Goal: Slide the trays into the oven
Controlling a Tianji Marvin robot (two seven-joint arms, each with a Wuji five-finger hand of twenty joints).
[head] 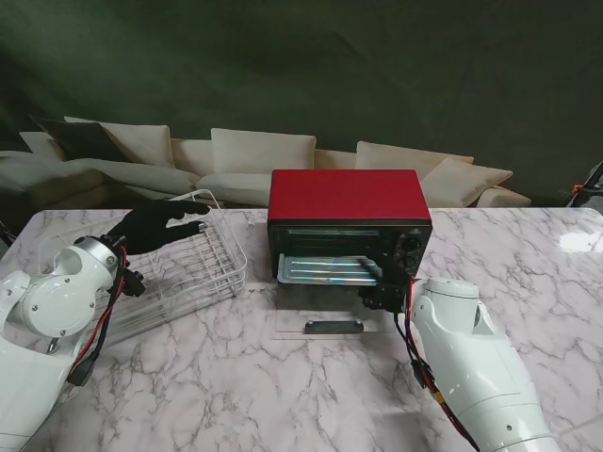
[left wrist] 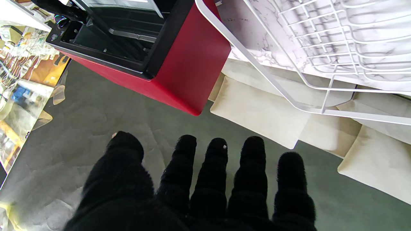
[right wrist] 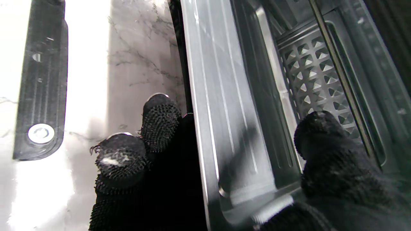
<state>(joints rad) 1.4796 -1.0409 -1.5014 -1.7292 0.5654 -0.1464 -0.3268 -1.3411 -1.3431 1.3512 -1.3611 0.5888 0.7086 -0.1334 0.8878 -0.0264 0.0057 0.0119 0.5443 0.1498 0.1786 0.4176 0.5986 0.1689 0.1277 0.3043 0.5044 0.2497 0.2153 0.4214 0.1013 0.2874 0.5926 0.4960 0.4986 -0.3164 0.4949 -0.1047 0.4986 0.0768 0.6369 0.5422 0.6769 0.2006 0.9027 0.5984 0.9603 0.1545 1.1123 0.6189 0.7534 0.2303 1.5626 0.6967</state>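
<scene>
Red oven (head: pixel 344 196), door down, on marble desk (head: pixel 283 377). Right robot hand (head: pixel 384 292) pinches metal tray (head: pixel 325 270), half inserted. Left robot hand (head: pixel 155 224) flat, unladen, over wire rack (head: pixel 203 264).

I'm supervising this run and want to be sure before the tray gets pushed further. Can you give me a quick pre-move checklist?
1. Oven door open, lying flat: ok.
2. Tray partly in the opening, front edge sticking out: ok.
3. Right hand shut on tray edge, thumb on top, fingers underneath: ok.
4. Tray seated on the side rails: cannot tell.
5. Left hand open, over the wire rack, clear of the oven: ok.
</scene>
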